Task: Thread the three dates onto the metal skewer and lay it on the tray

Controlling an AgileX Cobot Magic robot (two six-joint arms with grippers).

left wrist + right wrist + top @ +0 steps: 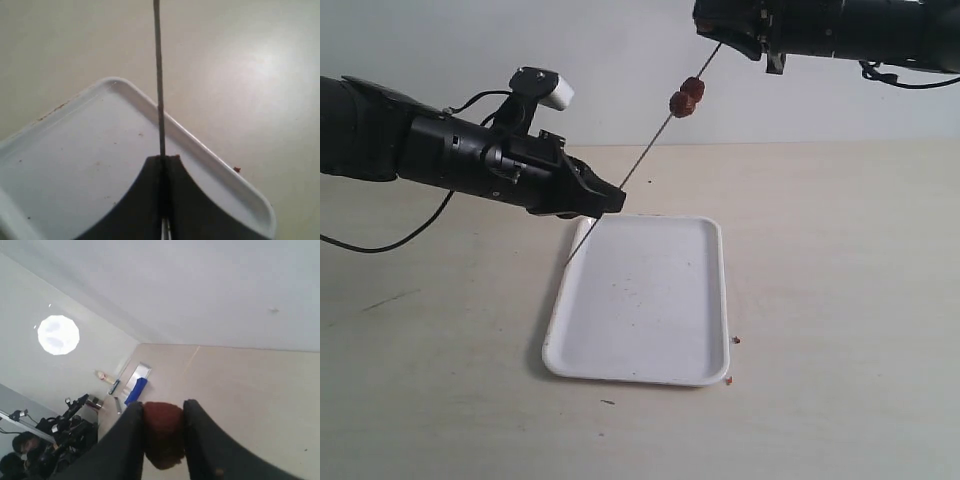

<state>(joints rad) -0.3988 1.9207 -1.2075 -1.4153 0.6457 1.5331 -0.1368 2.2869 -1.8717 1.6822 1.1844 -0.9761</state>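
The metal skewer (640, 160) slants up from left to right above the white tray (620, 372). My left gripper (610, 200) is shut on the skewer's lower part, over the tray's far left corner. In the left wrist view the skewer (159, 75) runs straight out from the shut left gripper (162, 160) over the tray (210, 155). Two dates (687, 96) sit threaded high on the rod. My right gripper (740, 42) is at the skewer's upper end. In the right wrist view the right gripper (163, 406) is shut on the third date (162, 435).
Tiny reddish crumbs (737, 340) lie on the beige table by the tray's right rim, one also seen as a crumb (236, 170) in the left wrist view. A black cable (380, 245) trails from the left arm. The right wrist view looks out at the room.
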